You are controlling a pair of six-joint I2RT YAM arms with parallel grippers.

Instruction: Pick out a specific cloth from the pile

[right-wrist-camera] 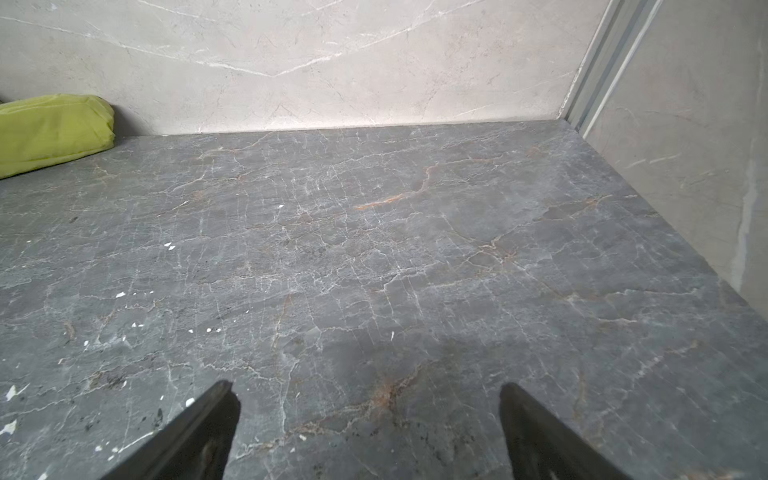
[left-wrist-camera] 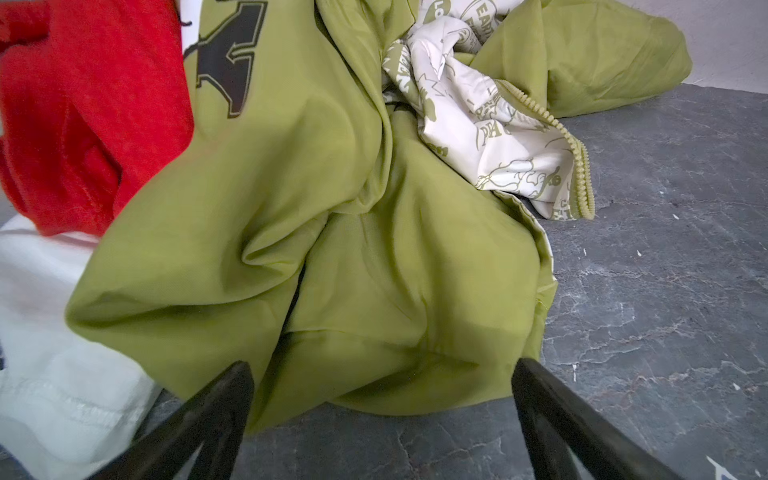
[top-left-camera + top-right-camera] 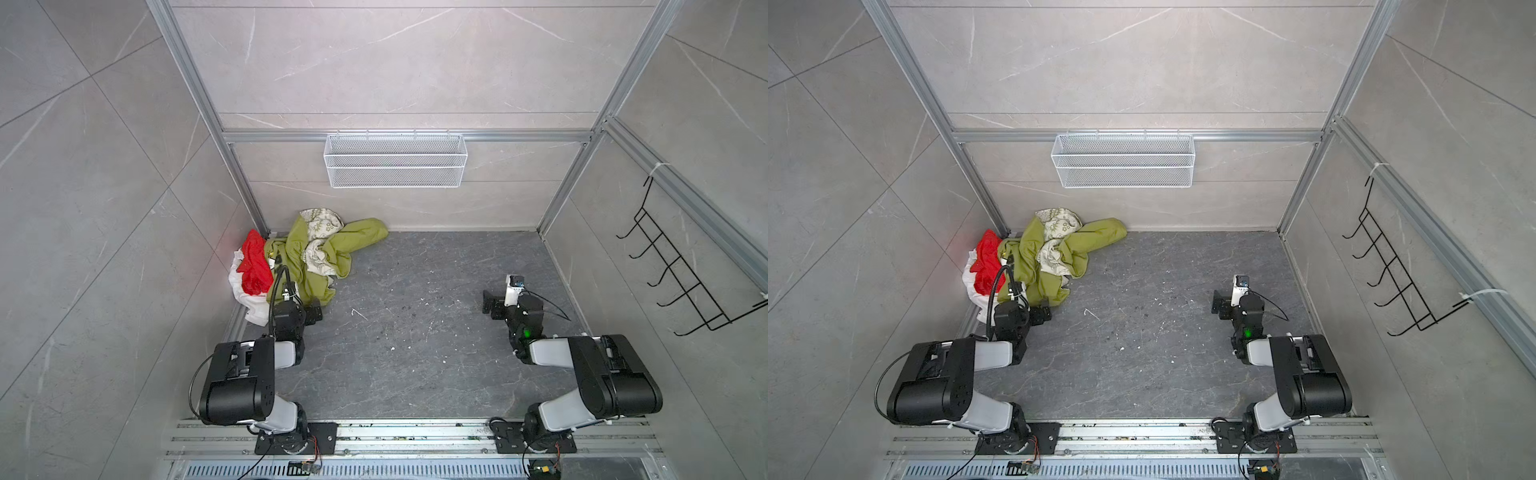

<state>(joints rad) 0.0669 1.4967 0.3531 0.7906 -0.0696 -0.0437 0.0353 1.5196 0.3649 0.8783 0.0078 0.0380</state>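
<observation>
Cloth (image 3: 254, 266), fuzzy red, lies crumpled; smooth olive garment (image 3: 297, 245) beside it.

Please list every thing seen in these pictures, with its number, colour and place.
table: one, dark grey, between pale walls
red cloth: one, red, far left corner
white cloth: one, white, beneath the red cloth
green garment: one, olive, right of the red cloth
printed cloth: one, cream and green, among the garment's folds
wire basket: one, white, back wall
hook rack: one, black, right wall
left end effector: one, black, open, at the garment's near edge
right end effector: one, black, open, above bare table
</observation>
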